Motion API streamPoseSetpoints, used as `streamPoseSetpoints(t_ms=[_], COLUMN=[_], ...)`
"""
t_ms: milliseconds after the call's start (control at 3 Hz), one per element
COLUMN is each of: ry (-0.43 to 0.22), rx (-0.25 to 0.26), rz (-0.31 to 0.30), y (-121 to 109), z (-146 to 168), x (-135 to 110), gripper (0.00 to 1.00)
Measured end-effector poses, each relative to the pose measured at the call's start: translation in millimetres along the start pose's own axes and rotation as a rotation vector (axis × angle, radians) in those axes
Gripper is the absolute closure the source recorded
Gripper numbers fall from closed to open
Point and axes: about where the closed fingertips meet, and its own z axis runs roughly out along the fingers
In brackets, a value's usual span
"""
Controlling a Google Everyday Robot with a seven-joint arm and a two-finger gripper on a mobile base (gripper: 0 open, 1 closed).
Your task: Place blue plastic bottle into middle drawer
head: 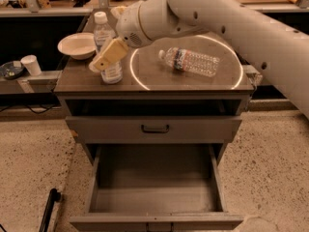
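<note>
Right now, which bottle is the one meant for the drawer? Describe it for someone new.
On the cabinet top, go to its left end, beside the white bowl. The blue plastic bottle stands upright there with a white cap, the pincer right in front of it; the ribbed bottle lies on its side further right.

The bottle stands upright near the left edge of the cabinet top, clear plastic with a white screw cap and a pale label round its middle. From where I stand, the gripper sits right across the front of it at label height, hiding much of its body. Its base rests flat on the top. Below, the drawer is pulled well out toward me, wide and deep, grey metal, its plain floor and side walls in full sight
</note>
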Motion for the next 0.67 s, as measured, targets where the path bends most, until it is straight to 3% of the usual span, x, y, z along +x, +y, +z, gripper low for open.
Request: streamPoseSetpoints(t_ms=[333, 667], ry=[-0.062, -0.108], rx=[-0.017, -0.030], rz=[0.051, 0.087], y=[2.5, 7.4], z=[19.3, 34.7], x=[5.6, 10.1], gripper=[0.14, 0.38])
